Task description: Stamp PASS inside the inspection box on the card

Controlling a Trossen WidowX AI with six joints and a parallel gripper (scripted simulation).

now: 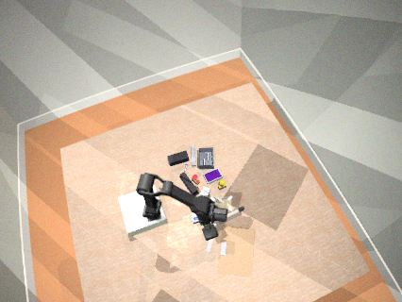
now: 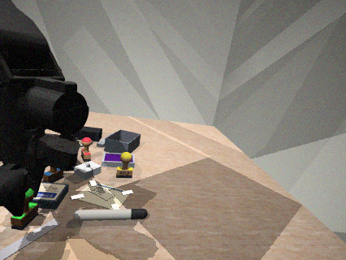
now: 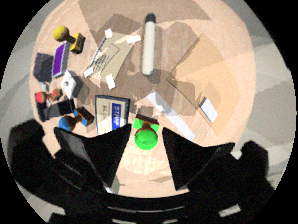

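My gripper is part open and holds nothing. Its fingers are over a green-knobbed stamp, which stands upright on the bench; the knob shows between the fingertips in the wrist view. A blue-knobbed stamp, a red-knobbed one and a yellow-knobbed one stand farther off. I cannot read which says PASS. The purple pad lies open. The taped card is partly shadowed; its inspection box is unclear.
A labelled case lies beside the green stamp. A flat strip is on its other side. A marker lies near the card. A grey tray and black block are farther back.
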